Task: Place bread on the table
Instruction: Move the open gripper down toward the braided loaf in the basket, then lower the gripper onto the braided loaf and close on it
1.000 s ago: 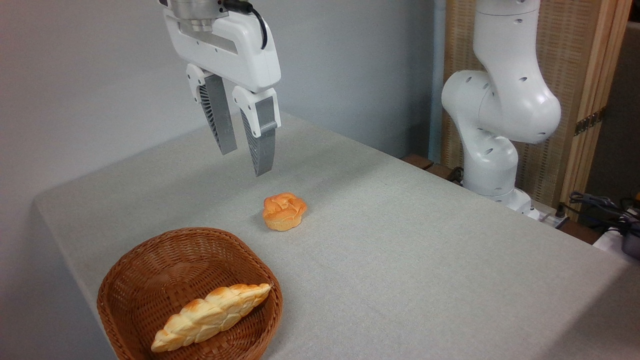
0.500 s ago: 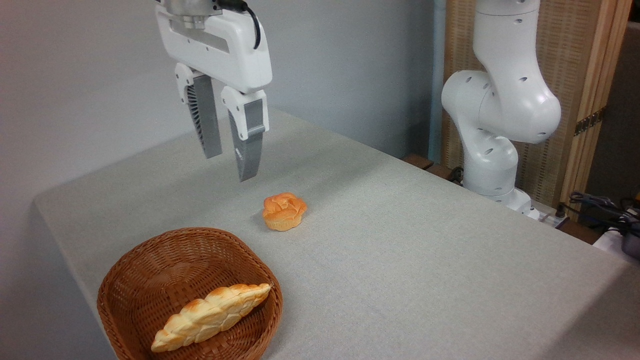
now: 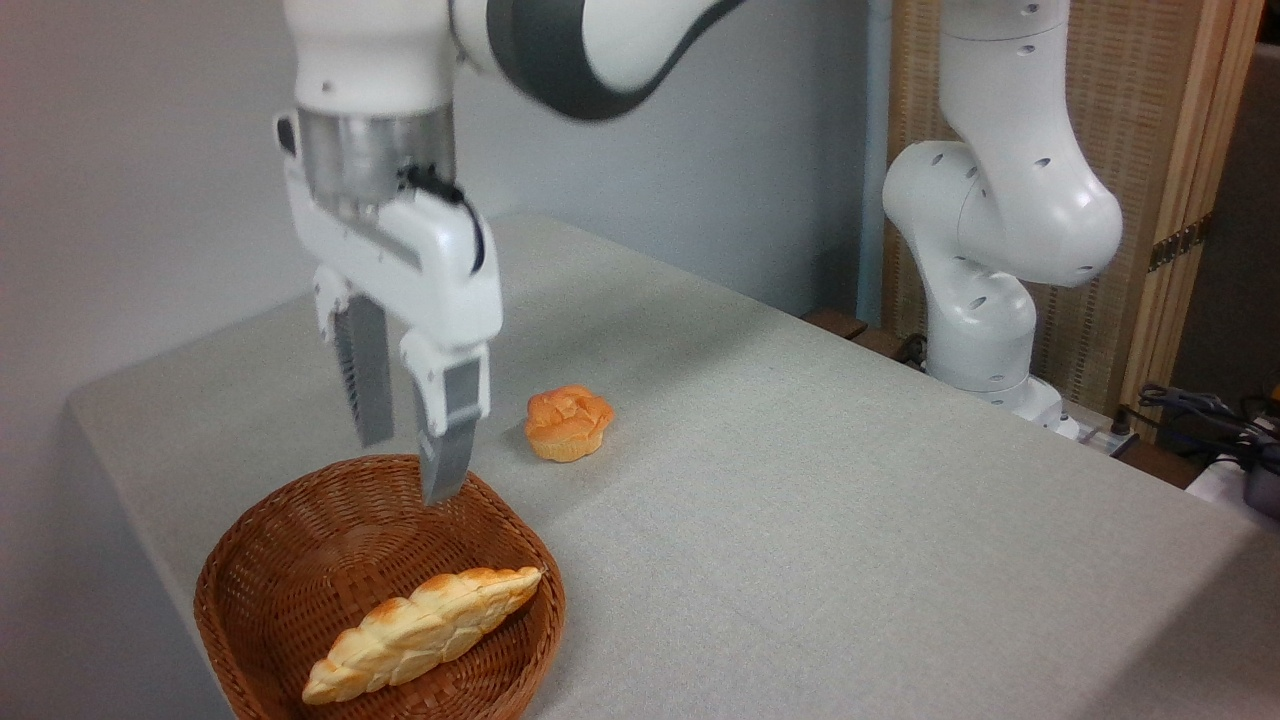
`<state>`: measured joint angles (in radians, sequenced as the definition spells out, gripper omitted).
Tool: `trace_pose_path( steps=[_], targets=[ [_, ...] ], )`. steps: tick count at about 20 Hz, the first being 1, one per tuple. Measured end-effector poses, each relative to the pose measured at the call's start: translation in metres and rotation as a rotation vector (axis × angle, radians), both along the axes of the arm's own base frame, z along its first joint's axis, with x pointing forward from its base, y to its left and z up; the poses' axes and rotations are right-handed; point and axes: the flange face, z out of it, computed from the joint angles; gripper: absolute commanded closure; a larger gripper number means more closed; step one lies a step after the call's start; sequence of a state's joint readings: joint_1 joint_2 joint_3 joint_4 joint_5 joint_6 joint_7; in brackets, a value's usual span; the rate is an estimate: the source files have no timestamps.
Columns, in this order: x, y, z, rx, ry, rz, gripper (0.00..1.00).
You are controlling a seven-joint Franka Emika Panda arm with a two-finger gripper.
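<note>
end effector [image 3: 408,468] spread, apparently above bread [image 3: 422,632]

White arm reaching in from the upper right, wrist pointing straight down, end effector [image 3: 408,468] vertical, two grey fingers [image 3: 448,440] parted with a gap between them, gripping nothing

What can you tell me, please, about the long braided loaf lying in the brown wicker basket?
The long braided loaf is pale golden with an orange-brown top, plaited in ridges and tapering to pointed ends. It lies whole and slantwise in the round brown woven wicker basket, its upper-right tip at the rim and its lower-left end near the front wall. Nothing but the basket touches it; the open white claw hangs above, empty.
</note>
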<state>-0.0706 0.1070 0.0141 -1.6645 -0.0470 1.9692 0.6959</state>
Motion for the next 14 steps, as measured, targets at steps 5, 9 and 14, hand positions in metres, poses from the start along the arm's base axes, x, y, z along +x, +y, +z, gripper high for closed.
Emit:
trace_pose_path(
  steps=[5, 9, 14],
  targets=[
    [0.028, 0.009, -0.053, 0.1, -0.001, -0.091, 0.0],
    [0.031, -0.004, -0.067, 0.102, 0.017, -0.121, 0.0],
    [0.034, -0.011, -0.077, 0.1, 0.022, -0.134, 0.0]
  ],
)
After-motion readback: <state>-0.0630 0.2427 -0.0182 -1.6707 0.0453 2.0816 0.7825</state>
